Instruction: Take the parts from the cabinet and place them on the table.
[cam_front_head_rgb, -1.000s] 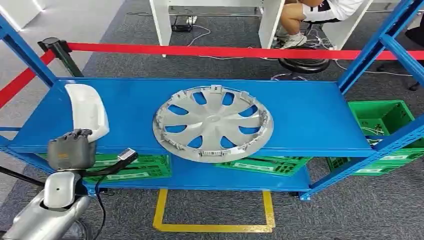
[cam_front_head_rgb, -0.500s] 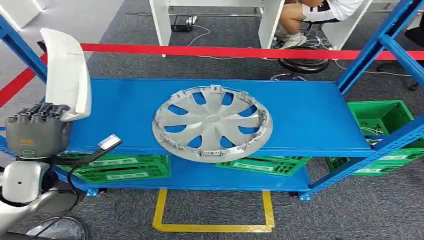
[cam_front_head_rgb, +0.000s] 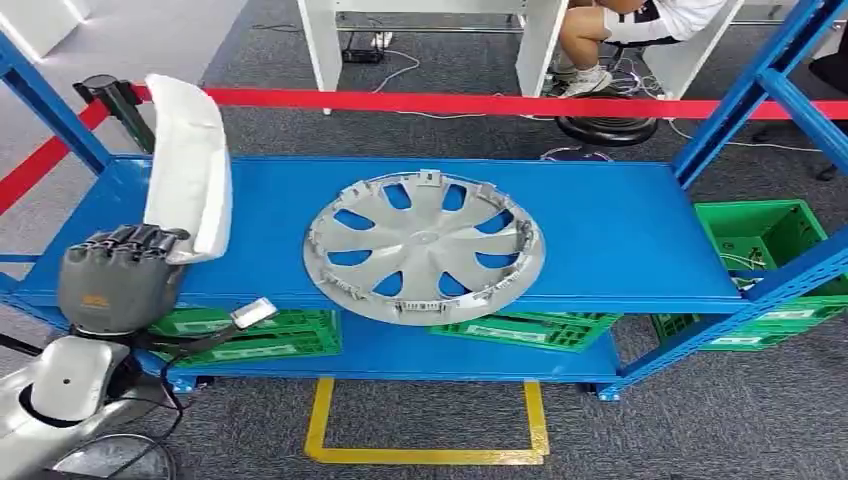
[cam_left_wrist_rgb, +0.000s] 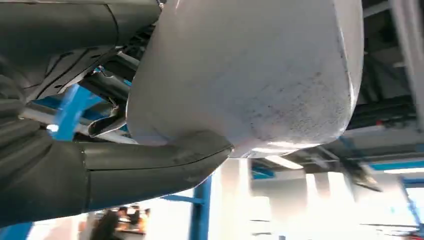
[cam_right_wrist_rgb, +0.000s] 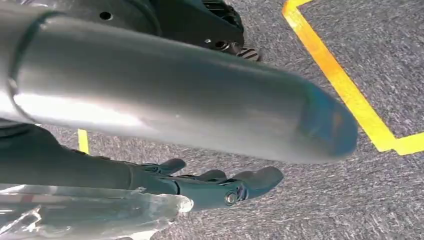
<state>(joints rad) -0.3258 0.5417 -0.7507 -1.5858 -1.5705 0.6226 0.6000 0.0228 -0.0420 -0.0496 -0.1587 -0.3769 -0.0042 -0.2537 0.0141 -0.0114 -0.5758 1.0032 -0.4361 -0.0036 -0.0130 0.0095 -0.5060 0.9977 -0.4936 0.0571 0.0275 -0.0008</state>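
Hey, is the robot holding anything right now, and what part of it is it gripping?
Yes. The left hand grips the white part at its lower end, holding it upright above the blue shelf. The right hand hangs over the floor with a clear plastic part in it.

A white, rounded plastic shell part (cam_front_head_rgb: 188, 165) stands upright, lifted above the left end of the blue metal shelf (cam_front_head_rgb: 620, 230). A silver spoked plastic hubcap (cam_front_head_rgb: 425, 245) lies flat mid-shelf.
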